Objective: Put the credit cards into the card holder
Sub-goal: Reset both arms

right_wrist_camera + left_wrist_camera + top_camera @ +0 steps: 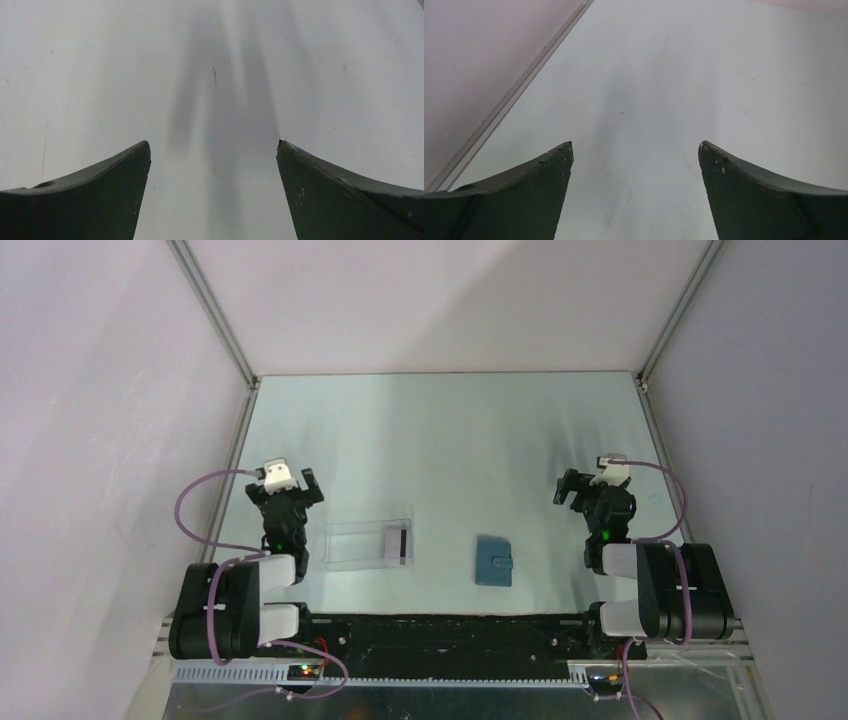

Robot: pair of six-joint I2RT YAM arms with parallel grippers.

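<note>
Top view: the left arm [232, 608] and right arm [662, 598] sit folded at the near edge of the worktop [450, 440]. The left gripper [285, 483] and right gripper [595, 485] each hang over bare surface, jaws spread wide, holding nothing. Between them, nearer the left arm, lies a clear box [355, 545]. The cards [397, 543], whitish with a black stripe, lie inside at its right end; how many there are cannot be told. The holder [493, 560], teal and closed, lies flat to the right of the box and apart from it, clasp tab up, well apart from both grippers.

Left wrist view: the left gripper [636, 145] is open, its two dark fingers [524, 195] framing bare grey worktop [649, 75]. A wall [474, 50] and its metal rail [519, 95] run along the left.

Right wrist view: the right gripper [214, 144] is likewise open and empty, its fingers [340, 200] over scuffed worktop [100, 75] crossed by soft shadows [220, 100].
</note>
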